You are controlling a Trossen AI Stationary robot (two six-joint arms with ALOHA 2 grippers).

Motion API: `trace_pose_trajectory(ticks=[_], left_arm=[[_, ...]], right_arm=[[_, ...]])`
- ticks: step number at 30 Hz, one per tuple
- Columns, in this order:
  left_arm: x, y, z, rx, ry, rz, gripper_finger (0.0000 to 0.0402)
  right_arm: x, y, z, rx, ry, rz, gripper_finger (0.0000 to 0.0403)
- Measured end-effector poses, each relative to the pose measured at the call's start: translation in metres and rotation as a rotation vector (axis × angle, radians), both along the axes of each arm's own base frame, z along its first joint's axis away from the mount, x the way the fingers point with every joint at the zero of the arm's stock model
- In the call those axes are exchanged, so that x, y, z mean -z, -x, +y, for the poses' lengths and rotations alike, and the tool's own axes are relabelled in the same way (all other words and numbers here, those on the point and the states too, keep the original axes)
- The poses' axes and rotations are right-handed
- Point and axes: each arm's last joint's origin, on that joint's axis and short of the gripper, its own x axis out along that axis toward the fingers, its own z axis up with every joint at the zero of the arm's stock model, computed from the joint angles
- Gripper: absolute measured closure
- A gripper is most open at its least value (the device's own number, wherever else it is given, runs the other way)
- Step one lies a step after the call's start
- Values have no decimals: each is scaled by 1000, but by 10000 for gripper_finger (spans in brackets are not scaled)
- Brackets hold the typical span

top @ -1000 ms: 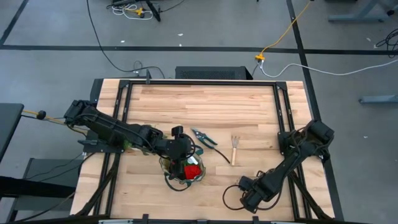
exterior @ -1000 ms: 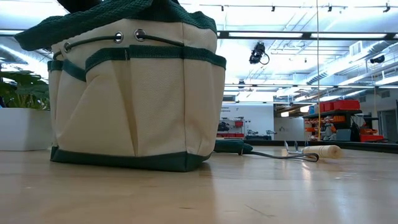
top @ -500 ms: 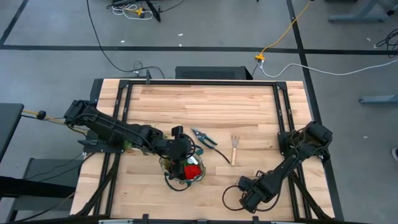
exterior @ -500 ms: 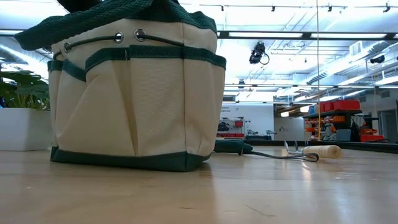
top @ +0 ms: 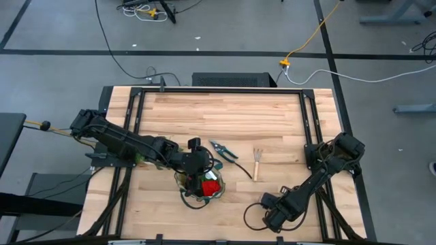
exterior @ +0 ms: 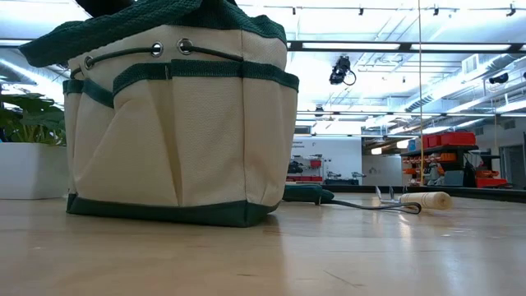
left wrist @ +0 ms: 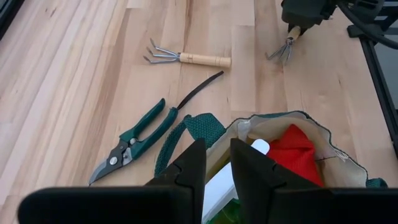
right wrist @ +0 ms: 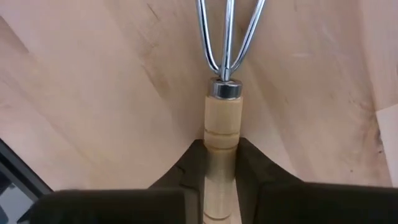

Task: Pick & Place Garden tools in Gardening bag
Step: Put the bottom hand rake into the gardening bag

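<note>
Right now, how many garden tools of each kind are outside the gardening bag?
Hand rakes: 2, the first hand rake lying free, the second hand rake gripped by the right tool
Pruning shears: 1
Total: 3

From overhead you look straight down on the whole desk (top: 225, 116). Your low camera sits at desk level, close against the bag (exterior: 177, 123). Your wrist cameras peer past their tools; the left shares the bag and rake (left wrist: 186, 58) with overhead.
</note>
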Motion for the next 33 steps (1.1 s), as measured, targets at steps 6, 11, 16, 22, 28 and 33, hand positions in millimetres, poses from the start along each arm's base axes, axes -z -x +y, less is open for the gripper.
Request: trace_pose_trajectory(ticks=[6, 11, 16, 22, 28, 33], left_arm=[[0, 0, 0, -4, -2, -3, 323], [-5, 1, 1, -27, -17, -38, 326], [-21, 10, 6, -67, -32, -106, 334], [-46, 28, 15, -133, -52, -204, 344], [-66, 45, 22, -168, -42, -286, 346], [-76, 54, 25, -172, -28, -324, 346]], right_arm=[[-6, 0, -3, -30, 15, -47, 358], [-26, -5, -12, -14, 37, -168, 358], [-52, -11, -22, -11, 54, -344, 358], [-85, -26, -30, -61, 48, -632, 358], [-110, -59, -44, -144, 33, -931, 358], [-120, -85, -67, -179, 58, -1069, 358]])
